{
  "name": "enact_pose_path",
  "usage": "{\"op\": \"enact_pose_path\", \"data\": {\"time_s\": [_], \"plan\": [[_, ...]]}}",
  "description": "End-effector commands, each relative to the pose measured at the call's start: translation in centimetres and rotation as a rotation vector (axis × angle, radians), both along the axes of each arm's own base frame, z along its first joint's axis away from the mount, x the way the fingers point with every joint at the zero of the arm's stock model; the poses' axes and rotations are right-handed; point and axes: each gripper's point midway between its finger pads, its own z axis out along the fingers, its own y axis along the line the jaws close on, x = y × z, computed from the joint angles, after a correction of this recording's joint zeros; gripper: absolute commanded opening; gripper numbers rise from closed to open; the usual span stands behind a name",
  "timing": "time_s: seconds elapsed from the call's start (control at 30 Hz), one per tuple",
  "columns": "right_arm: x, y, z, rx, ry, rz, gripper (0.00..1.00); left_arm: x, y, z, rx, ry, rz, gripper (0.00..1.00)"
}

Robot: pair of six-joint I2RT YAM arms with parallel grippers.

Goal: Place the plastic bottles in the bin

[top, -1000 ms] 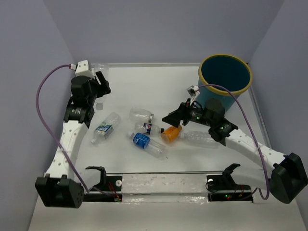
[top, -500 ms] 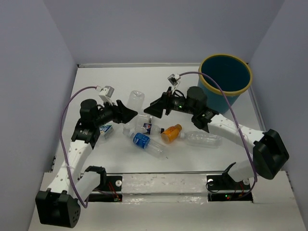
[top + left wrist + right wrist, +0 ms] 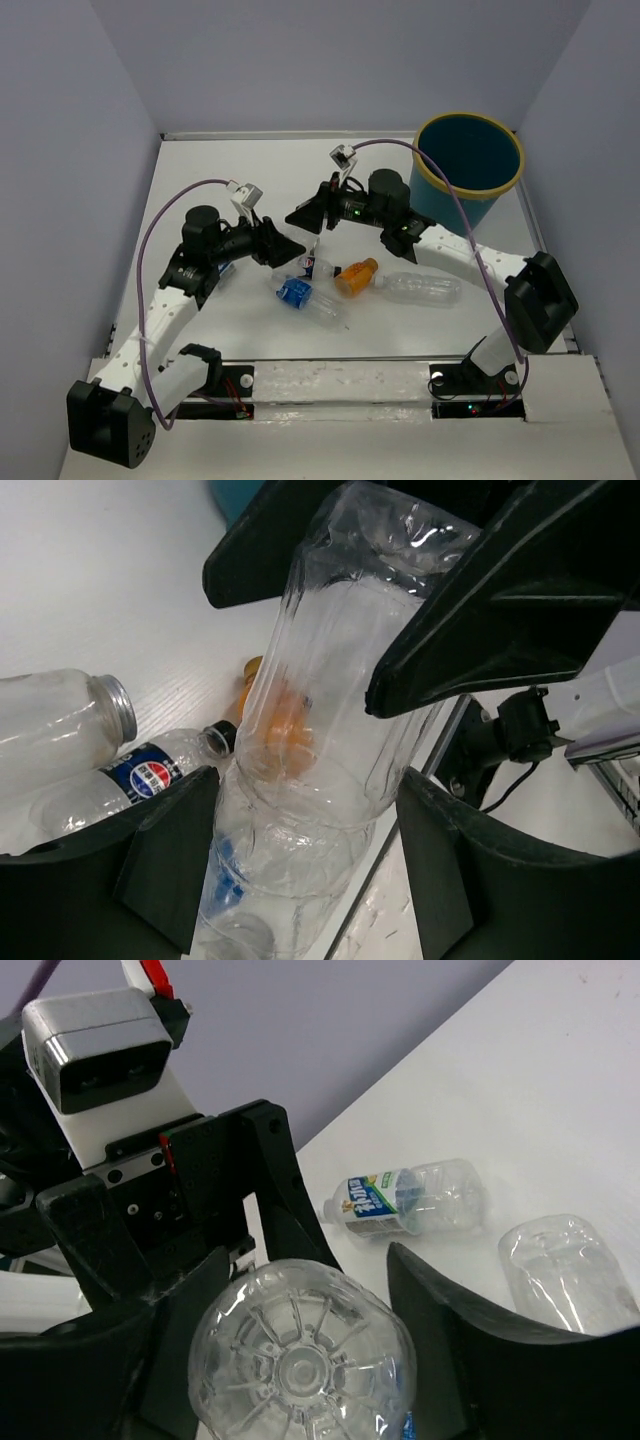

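1. White table [image 3: 250,170] carries everything; both arms reach in over its middle.
2. Teal-blue bin [image 3: 490,205] with a yellow rim stands upright at the far right corner, well apart from the loose bottles.
3. Right gripper [image 3: 298,214] and left gripper [image 3: 290,247] meet tip to tip over the centre. Each one is clenched on the same held clear bottle [image 3: 340,700].
4. That bottle hangs above the table, tilted. The left fingers [image 3: 170,850] press its lower body and the right fingers [image 3: 460,1360] press its crumpled other end.
5. Long clear bottle [image 3: 420,288] lies on its side, near and right of centre.
6. Blue-label bottle [image 3: 300,295] lies on its side near centre, on the near side of the grippers.
7. Green-label bottle [image 3: 405,1198] lies on its side on the left, mostly hidden under the left arm in the top view.
8. Squat clear bottle [image 3: 50,720] lies beside the Pepsi-label bottle [image 3: 140,775], below the grippers.
9. Orange bottle [image 3: 355,277] lies between the Pepsi-label bottle and the long clear bottle.
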Motion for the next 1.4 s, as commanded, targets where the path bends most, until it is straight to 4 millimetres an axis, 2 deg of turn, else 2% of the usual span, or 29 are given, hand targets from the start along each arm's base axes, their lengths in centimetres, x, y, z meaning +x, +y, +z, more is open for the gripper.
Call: {"op": "enact_pose_path", "data": {"time_s": [0.0,0.03,0.07,0.1,0.17,0.2,0.23,0.3,0.37,0.4,0.43,0.47,0.5,0.57,0.6,0.73,0.87,0.9,0.93,1.0,1.03,1.07,1.13,1.17,1.2,1.23,1.27,1.37], "plan": [[0.6,0.1,2.9,0.044,-0.077,-0.053,0.56,-0.4,-0.2,3.2,-0.038,-0.116,-0.024,0.83],[0.6,-0.1,3.2,0.049,-0.079,-0.065,0.43,-0.3,-0.1,3.3,-0.036,-0.121,-0.013,0.95],[1.0,-0.4,3.5,0.05,-0.081,-0.099,0.4,-0.3,0.0,3.5,-0.035,-0.13,-0.006,0.99],[1.2,-0.7,3.5,0.041,-0.076,-0.119,0.37,-0.3,0.1,3.7,-0.034,-0.141,0.003,0.99],[1.3,-1.7,4.9,0.041,-0.11,-0.163,0.35,-0.5,0.4,4.3,-0.035,-0.17,0.014,0.99],[2.0,-2.4,5.4,0.027,-0.118,-0.221,0.35,-0.5,0.5,4.5,-0.032,-0.181,0.025,0.99],[2.4,-3.5,6.7,0.031,-0.152,-0.264,0.34,-0.7,0.7,5.0,-0.031,-0.206,0.031,0.99],[3.6,-5.3,8.2,0.033,-0.181,-0.346,0.34,-0.8,1.0,5.3,-0.027,-0.224,0.047,0.99],[5.1,-8.1,10.0,0.029,-0.214,-0.429,0.33,-0.9,1.3,6.0,-0.03,-0.254,0.068,0.99],[5.4,-10.0,11.8,0.031,-0.241,-0.483,0.32,-1.0,1.6,6.4,-0.032,-0.27,0.087,0.99],[5.8,-11.5,12.3,0.028,-0.24,-0.523,0.32,-1.0,1.7,6.6,-0.033,-0.276,0.096,0.99],[6.2,-13.2,13.7,0.031,-0.264,-0.569,0.31,-1.0,1.8,6.5,-0.031,-0.28,0.105,0.99],[6.8,-16.8,15.1,0.028,-0.278,-0.663,0.31,-1.0,1.9,6.6,-0.03,-0.281,0.116,0.99],[7.0,-20.7,17.3,0.024,-0.308,-0.785,0.3,-1.2,2.1,6.9,-0.035,-0.292,0.123,0.99],[7.4,-24.6,17.9,0.003,-0.298,-0.929,0.29,-1.2,2.1,6.8,-0.034,-0.291,0.126,0.99],[6.8,-32.3,19.5,-0.049,-0.318,-1.25,0.29,-1.4,2.3,7.1,-0.032,-0.306,0.131,0.99],[7.1,-39.2,19.4,-0.194,-0.339,-1.567,0.28,-1.1,2.4,6.6,-0.01,-0.291,0.157,0.99],[7.4,-40.0,19.5,-0.219,-0.344,-1.593,0.28,-1.1,2.4,6.5,-0.002,-0.288,0.161,0.99],[8.4,-40.8,18.6,-0.274,-0.337,-1.616,0.28,-1.1,2.4,6.5,0.001,-0.292,0.162,0.99],[9.2,-41.2,17.1,-0.333,-0.317,-1.624,0.29,-1.1,2.4,6.5,0.006,-0.292,0.167,0.99],[9.9,-41.0,16.1,-0.364,-0.302,-1.617,0.34,-1.1,2.5,6.6,0.008,-0.296,0.171,0.99],[9.9,-41.0,15.8,-0.374,-0.301,-1.614,0.41,-1.1,2.5,6.6,0.01,-0.296,0.174,0.99],[10.3,-41.6,15.1,-0.416,-0.292,-1.628,0.65,-1.0,2.8,6.6,0.018,-0.297,0.193,0.99],[10.3,-42.1,15.6,-0.425,-0.3,-1.636,0.76,-0.9,2.8,6.5,0.021,-0.296,0.195,0.99],[10.5,-41.9,15.3,-0.47,-0.304,-1.609,0.94,-0.9,2.9,6.4,0.025,-0.295,0.199,0.99],[10.5,-41.6,15.4,-0.486,-0.297,-1.588,0.95,-0.9,2.9,6.4,0.025,-0.295,0.201,0.99],[10.3,-41.1,17.2,-0.457,-0.308,-1.562,0.99,-0.9,2.9,6.5,0.025,-0.297,0.202,0.99],[10.9,-36.2,15.8,-0.467,-0.289,-1.255,1.0,-0.5,3.1,6.6,0.029,-0.297,0.225,0.99]]}}
